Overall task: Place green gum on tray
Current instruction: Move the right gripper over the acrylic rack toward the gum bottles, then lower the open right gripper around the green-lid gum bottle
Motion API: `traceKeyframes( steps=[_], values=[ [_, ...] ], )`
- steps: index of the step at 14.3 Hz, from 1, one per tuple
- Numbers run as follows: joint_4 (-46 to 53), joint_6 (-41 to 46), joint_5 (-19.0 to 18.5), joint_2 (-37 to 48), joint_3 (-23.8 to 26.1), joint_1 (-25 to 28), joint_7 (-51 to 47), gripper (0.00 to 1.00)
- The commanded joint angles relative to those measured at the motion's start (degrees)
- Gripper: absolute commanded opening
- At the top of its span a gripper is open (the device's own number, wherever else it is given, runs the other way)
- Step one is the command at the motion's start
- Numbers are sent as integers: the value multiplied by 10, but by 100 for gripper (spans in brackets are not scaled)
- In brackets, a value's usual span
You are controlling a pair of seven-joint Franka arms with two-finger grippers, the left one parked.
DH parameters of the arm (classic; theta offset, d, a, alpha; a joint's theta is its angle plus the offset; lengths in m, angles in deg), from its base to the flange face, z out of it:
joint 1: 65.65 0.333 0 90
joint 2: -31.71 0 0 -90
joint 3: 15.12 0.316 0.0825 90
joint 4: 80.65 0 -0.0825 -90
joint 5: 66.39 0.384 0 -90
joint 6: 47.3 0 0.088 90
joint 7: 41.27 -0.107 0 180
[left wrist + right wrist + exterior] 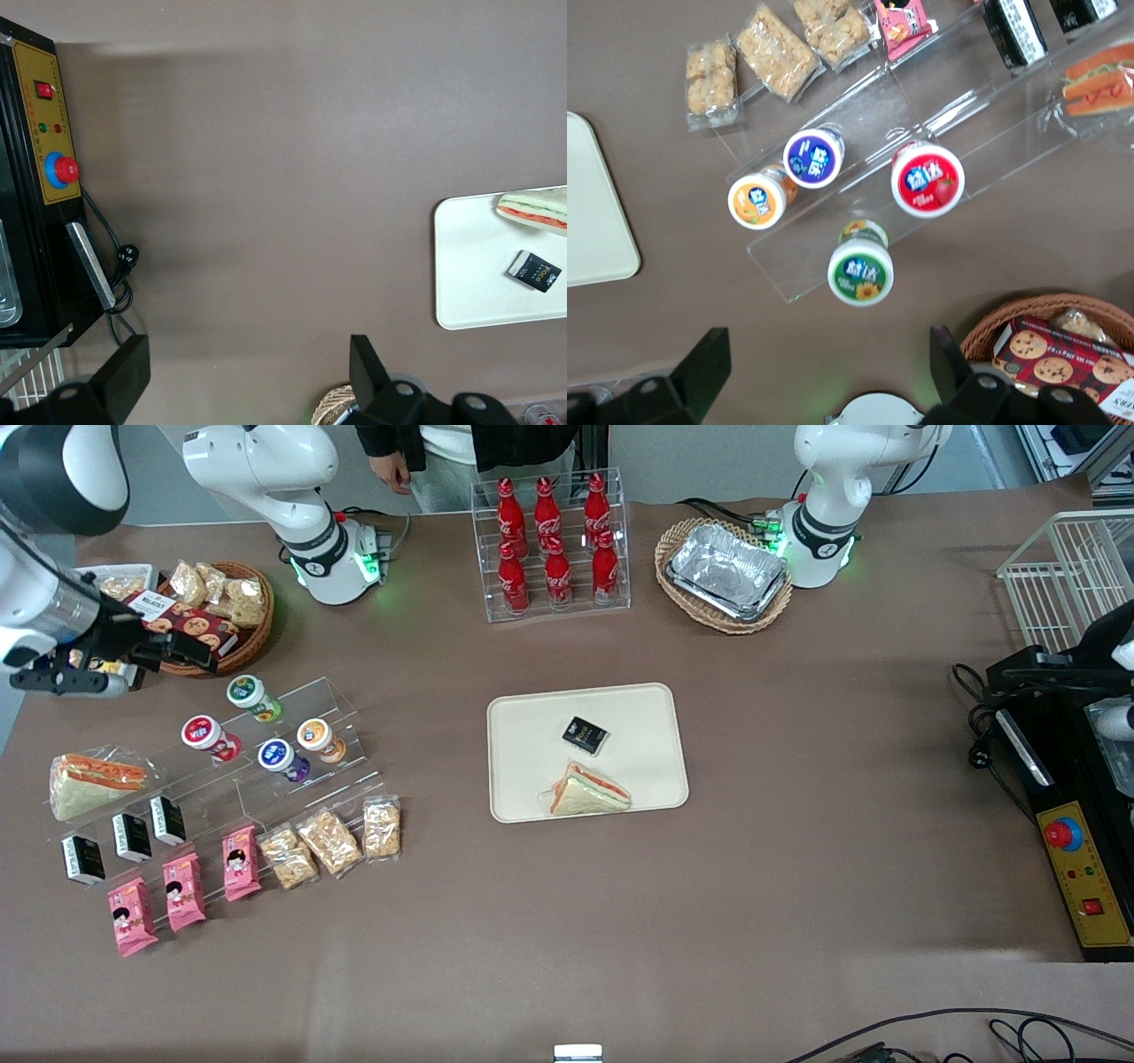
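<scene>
Meanwhile, the gripper (824, 372) was held wide open above the green gum (861, 269), which was stood on the clear rack's (859, 133) top step, well apart from the tray (532, 717) bearing a sandwich (589, 790); Coca-Cola bottles (551, 540) were seen farther back.

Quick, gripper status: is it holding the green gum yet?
Gripper: open, holding nothing, hovering above the green gum, which stands on the clear display shelf.

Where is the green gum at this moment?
The green gum stands on the clear stepped rack, farther from the front camera than the red-lidded canister. The open gripper hovers above it, not touching.
</scene>
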Motion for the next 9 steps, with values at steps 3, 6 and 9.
traceKeyframes(
  steps=[3, 6, 9],
  values=[
    [22, 9, 3, 26, 9, -2, -16, 100],
    [11, 13, 0, 45, 14, 0, -18, 100],
    [-10, -4, -30, 49, 39, 1, -18, 100]
  ],
)
